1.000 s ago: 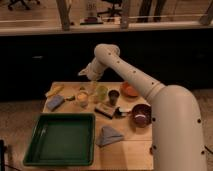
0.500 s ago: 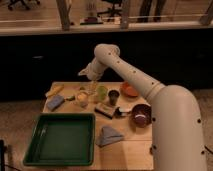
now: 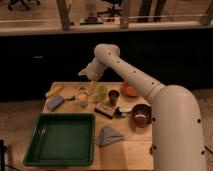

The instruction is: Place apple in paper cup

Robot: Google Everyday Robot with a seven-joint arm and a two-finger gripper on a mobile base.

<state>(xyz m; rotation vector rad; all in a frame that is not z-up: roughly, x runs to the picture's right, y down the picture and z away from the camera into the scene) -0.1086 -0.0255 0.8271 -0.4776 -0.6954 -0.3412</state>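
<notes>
Tool hanging low over far side of table, finger state impossible to tell, just above paper cup with apple apparently sitting inside, light green cup beside at right.

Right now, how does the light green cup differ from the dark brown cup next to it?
The light green cup is pale and looks slightly taller; the dark brown cup is dark and lower. The green cup stands left, closer to the gripper hovering over the table's far side; the brown one is right. Both stand upright, mouths up.
</notes>
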